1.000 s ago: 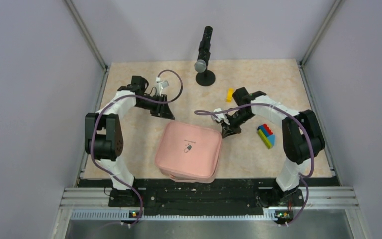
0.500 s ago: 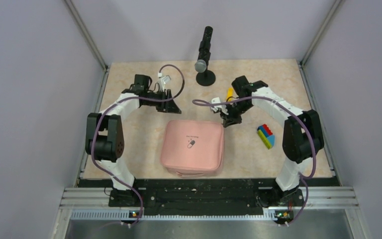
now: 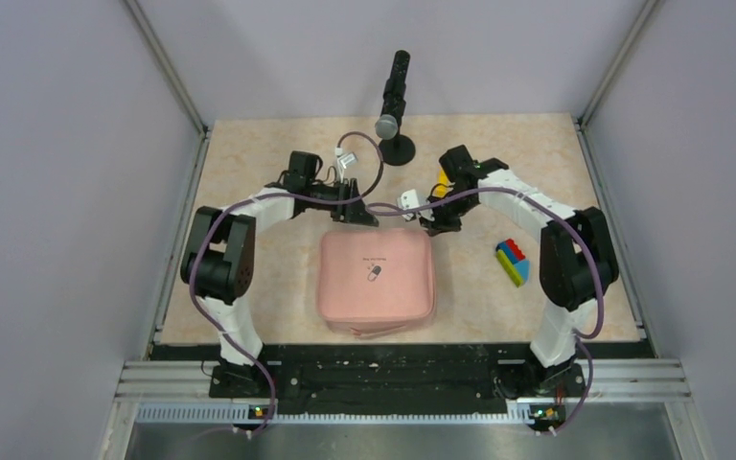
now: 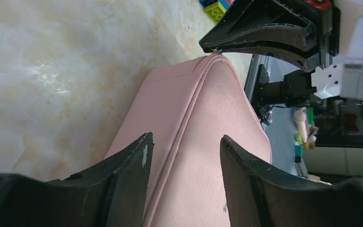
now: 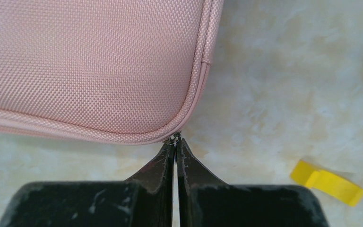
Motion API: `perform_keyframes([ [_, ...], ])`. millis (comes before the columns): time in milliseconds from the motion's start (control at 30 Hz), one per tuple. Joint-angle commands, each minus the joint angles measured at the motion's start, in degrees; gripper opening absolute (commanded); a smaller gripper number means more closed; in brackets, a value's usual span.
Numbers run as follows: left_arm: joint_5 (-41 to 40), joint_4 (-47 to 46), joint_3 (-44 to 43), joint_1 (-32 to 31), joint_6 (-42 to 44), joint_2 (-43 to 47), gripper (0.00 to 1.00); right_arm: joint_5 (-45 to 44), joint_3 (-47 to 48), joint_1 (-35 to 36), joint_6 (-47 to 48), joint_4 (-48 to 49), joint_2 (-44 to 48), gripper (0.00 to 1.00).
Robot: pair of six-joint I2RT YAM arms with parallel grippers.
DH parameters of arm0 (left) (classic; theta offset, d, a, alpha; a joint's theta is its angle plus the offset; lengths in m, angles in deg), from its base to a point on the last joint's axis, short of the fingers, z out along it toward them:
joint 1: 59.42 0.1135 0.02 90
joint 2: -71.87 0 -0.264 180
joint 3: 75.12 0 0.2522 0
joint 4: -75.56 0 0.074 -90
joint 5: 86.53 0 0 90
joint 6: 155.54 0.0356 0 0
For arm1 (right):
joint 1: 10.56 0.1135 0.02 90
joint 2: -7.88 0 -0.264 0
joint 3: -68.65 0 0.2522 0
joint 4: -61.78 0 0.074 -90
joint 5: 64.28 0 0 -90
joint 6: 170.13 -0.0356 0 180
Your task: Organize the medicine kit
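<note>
The left gripper has moved right and the right gripper toward the back over the last second, and the medicine kit (image 3: 376, 284) has turned from a skewed lie to sit square with the table (image 3: 249, 182) edges; it is closed, logo up, between the two arm bases. The left gripper (image 4: 185, 139), earlier close by the kit's far left corner, now hangs at its far edge with fingers spread wide, one on each side of the zip seam; whether they touch the fabric cannot be told. The right gripper (image 5: 175, 142) is pinched tight on the small metal zip pull (image 5: 174, 138) at the kit's far right corner. Open tabletop stretches to the kit's left and right; a yellow piece (image 5: 327, 182) lies just beyond the far right corner; a toy-brick block (image 3: 513, 262) sits to the kit's right, apart from it; a black stand (image 3: 395, 115) rises farther behind. A purple cable (image 3: 380, 165) loops above the far edge. From overhead the zip pull is too small to make out; the left wrist view cuts off the kit's near part.
</note>
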Motion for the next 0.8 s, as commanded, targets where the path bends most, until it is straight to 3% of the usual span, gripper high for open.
perform_keyframes([
  [0, 4.75, -14.78, 1.3, -0.65, -10.98, -4.62, 0.59, -0.29, -1.01, 2.66, 2.05, 12.79, 1.14, 0.0],
  [167, 4.26, -8.49, -1.12, -1.5, -5.61, -5.62, 0.59, -0.53, 1.56, 6.07, 0.72, 17.4, -1.45, 0.0],
  [500, -2.28, -3.1, 2.15, -3.13, 0.67, -4.57, 0.59, 0.03, 6.85, 11.42, -2.26, 20.73, -7.04, 0.0],
  [600, -5.62, -0.07, 1.81, -3.16, 3.5, -5.12, 0.44, -0.09, 7.22, 11.72, -2.33, 21.3, -7.41, 0.0],
  [767, -3.62, 1.51, 1.01, -2.99, 5.47, -5.74, 0.0, -1.98, 6.61, 11.73, -0.4, 19.44, -7.09, 0.0],
])
